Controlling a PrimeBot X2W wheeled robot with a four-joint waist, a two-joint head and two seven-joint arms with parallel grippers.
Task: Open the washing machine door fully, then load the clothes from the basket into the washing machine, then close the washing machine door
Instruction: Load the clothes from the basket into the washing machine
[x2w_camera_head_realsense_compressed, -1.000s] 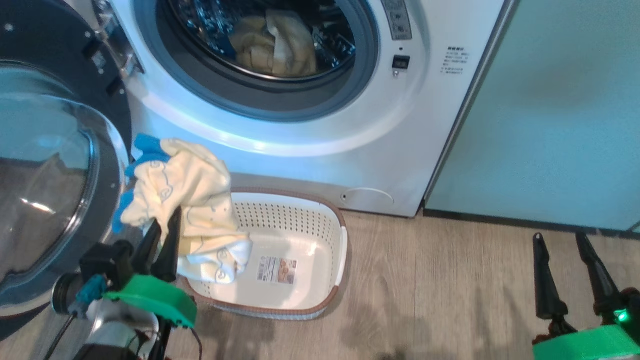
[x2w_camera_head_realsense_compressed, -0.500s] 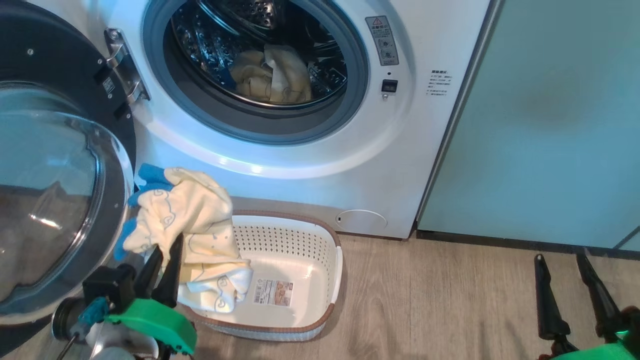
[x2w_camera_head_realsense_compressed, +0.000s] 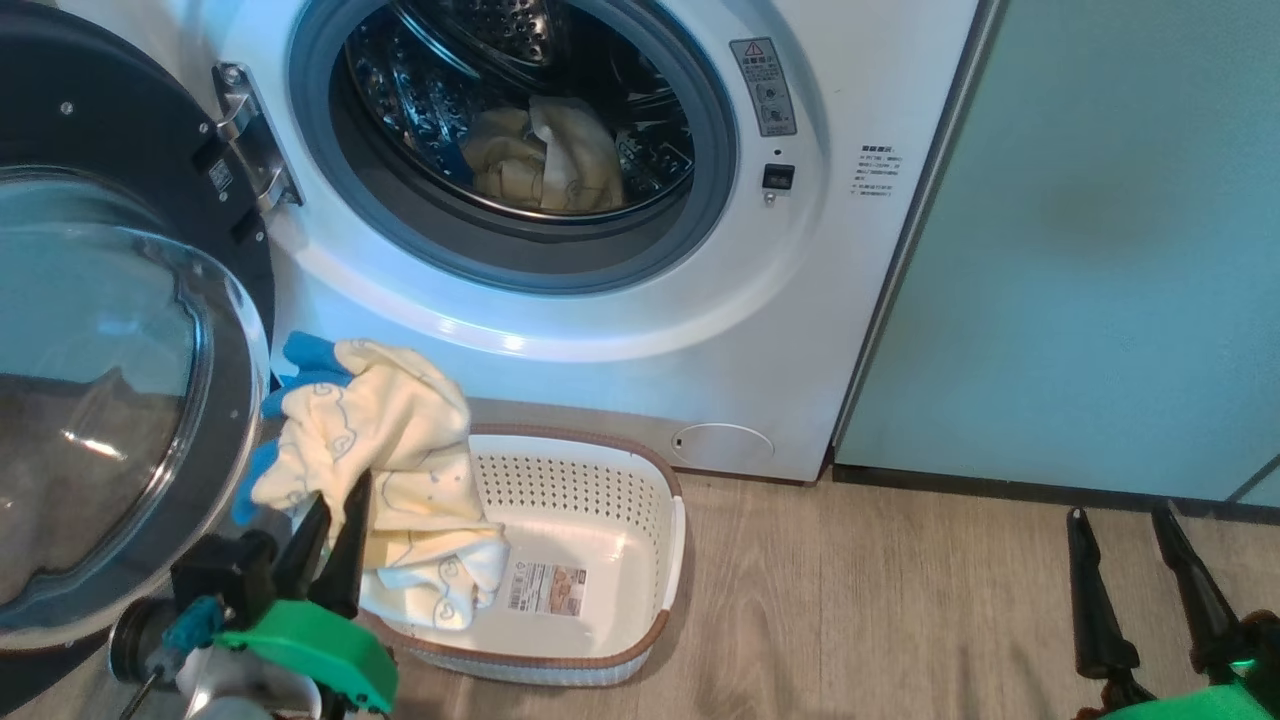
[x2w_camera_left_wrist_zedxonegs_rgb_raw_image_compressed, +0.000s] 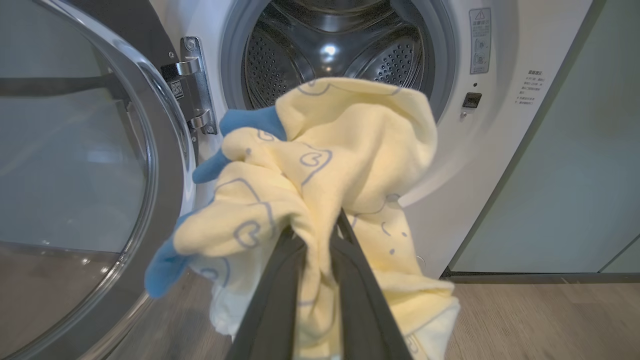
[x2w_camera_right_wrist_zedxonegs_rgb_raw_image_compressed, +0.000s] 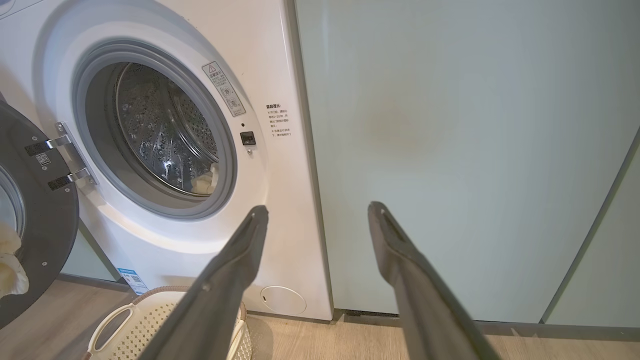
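Vs 1 s ago: head cam tilted up, more drum (x2w_camera_head_realsense_compressed: 420, 70) in view; things unmoved. Left gripper (x2w_camera_head_realsense_compressed: 342, 495) still clamped on pale yellow clothes (x2w_camera_head_realsense_compressed: 385, 430) w/ blue trim & small blue printed figures, hanging over left end of basket (x2w_camera_head_realsense_compressed: 640, 470), beside the open washing machine door (x2w_camera_head_realsense_compressed: 130, 130). More yellow garments (x2w_camera_head_realsense_compressed: 545, 155) lie in the washing machine (x2w_camera_head_realsense_compressed: 600, 350). Right gripper (x2w_camera_right_wrist_zedxonegs_rgb_raw_image_compressed: 318, 209) spread wide, empty, above floor (x2w_camera_head_realsense_compressed: 850, 600). Warning-triangle sticker (x2w_camera_head_realsense_compressed: 763, 85), basket-bottom sticker (x2w_camera_head_realsense_compressed: 547, 588), blue label (x2w_camera_right_wrist_zedxonegs_rgb_raw_image_compressed: 131, 280): print unreadable.

Clothes (x2w_camera_head_realsense_compressed: 390, 430) soft cloth; basket (x2w_camera_head_realsense_compressed: 580, 480) perforated plastic; drum (x2w_camera_head_realsense_compressed: 440, 60) shiny steel; washing machine door (x2w_camera_head_realsense_compressed: 100, 110) glossy, glass window; floor (x2w_camera_head_realsense_compressed: 850, 600) matt wood-grain.
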